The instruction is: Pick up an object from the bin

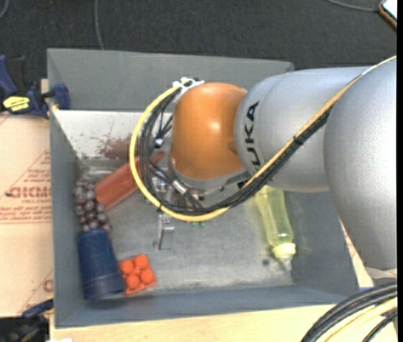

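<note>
fingers [162, 234] look clenched, empty. nearest thing, a small orange studded block, lies down-left of them.

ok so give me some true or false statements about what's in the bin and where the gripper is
1. A dark blue cylinder lies in the lower-left corner of the bin. True.
2. The small orange studded block lies against the yellow-green bottle. False: it lies beside the dark blue cylinder, and the bottle is far off on the right side.
3. A bunch of purple grapes lies by the left wall, just above the blue cylinder in the view. True.
4. The gripper is over the yellow-green bottle. False: it is near the bin's middle, over bare floor, well left of the bottle.
5. A long red-orange thing lies to the right of the grapes. True.
</note>
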`<state>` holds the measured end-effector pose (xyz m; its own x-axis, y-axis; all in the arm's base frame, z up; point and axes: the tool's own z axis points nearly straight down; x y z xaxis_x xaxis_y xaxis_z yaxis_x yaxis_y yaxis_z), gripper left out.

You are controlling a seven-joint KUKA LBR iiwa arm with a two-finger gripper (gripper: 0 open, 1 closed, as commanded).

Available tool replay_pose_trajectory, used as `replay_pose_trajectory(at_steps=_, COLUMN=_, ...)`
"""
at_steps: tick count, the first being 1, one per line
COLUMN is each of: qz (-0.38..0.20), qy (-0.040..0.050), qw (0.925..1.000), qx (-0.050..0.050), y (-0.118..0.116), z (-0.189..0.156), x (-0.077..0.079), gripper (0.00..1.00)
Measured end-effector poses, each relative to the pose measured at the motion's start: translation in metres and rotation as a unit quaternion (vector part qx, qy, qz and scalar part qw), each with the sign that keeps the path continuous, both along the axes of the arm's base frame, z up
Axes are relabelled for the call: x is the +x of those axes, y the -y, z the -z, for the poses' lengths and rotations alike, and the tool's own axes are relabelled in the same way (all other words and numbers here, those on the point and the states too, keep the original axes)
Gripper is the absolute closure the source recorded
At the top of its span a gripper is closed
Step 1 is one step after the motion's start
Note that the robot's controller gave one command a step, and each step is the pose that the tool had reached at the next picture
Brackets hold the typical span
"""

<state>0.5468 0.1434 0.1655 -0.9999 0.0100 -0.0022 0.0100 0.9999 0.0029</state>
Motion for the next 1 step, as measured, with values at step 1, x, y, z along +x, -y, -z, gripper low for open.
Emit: replay_pose_trajectory(at_steps=1, qz=0.000, qy=0.0000, qw=1.0000, qx=0.000, y=-0.0002, z=0.0000, x=0.0000, gripper=0.00)
